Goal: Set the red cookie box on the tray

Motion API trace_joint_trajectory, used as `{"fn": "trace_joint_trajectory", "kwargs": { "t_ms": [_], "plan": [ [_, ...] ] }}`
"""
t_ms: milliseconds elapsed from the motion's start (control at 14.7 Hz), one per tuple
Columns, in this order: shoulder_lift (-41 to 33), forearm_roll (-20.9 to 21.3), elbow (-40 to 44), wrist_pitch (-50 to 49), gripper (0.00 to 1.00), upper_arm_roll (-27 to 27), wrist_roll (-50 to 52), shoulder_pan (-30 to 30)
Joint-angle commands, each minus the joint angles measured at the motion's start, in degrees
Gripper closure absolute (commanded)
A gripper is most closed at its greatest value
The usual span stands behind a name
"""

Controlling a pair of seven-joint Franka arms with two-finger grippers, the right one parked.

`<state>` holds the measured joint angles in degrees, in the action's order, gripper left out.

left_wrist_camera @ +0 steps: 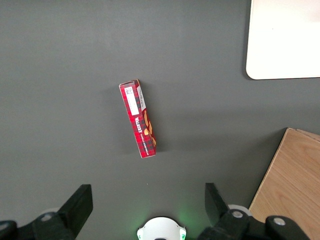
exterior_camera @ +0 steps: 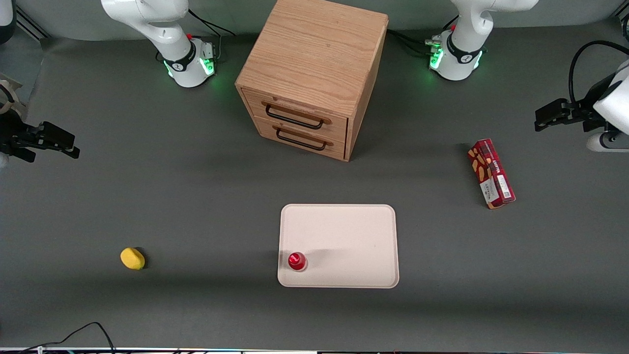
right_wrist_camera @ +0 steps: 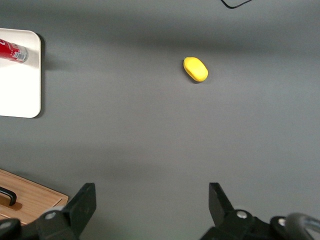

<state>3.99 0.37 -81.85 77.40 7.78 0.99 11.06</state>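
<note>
1. The worktop [exterior_camera: 147,196] is carrying everything, and the wooden drawer cabinet [exterior_camera: 309,73] is serving as the landmark here, its two drawer fronts facing the front camera.
2. The tray [exterior_camera: 354,236] is lying flat in front of the cabinet, nearer the front camera, with a small red can [exterior_camera: 297,261] standing in one of its near corners; most of the tray's surface is sitting bare.
3. The red cookie box [exterior_camera: 491,173] is lying on the worktop well apart from the cabinet, toward the working arm's end, and apart from the tray too.
4. The hand [exterior_camera: 553,115] is hovering with fingers spread and gripping nothing, farther from the front camera than the box.
5. In the wrist view the box [left_wrist_camera: 138,119] is lying between the lines of the two fingers, its long axis running roughly fore-and-aft to them, slightly tilted; so a straight descent should be bringing the fingers across its narrow width.
6. A yellow lemon-like object [exterior_camera: 132,258] is resting toward the parked arm's end, far from the cabinet.
</note>
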Motion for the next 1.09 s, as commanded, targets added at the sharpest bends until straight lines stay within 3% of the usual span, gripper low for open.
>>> {"fn": "trace_joint_trajectory", "kwargs": {
  "t_ms": [0, 341, 477, 750, 1023],
  "plan": [
    [0.67, 1.21, 2.3, -2.16, 0.0, -0.75, 0.86, -0.52],
    [0.67, 2.53, 1.78, -4.88, 0.0, -0.66, -0.46, 0.01],
    [-0.46, 2.79, -3.55, -2.71, 0.0, -0.57, -0.11, 0.01],
    [-3.81, 2.88, -22.88, 15.28, 0.0, 2.59, -0.11, -0.08],
    [-1.44, 1.83, -33.08, 29.79, 0.0, 3.73, 0.07, -0.34]
  ]
}}
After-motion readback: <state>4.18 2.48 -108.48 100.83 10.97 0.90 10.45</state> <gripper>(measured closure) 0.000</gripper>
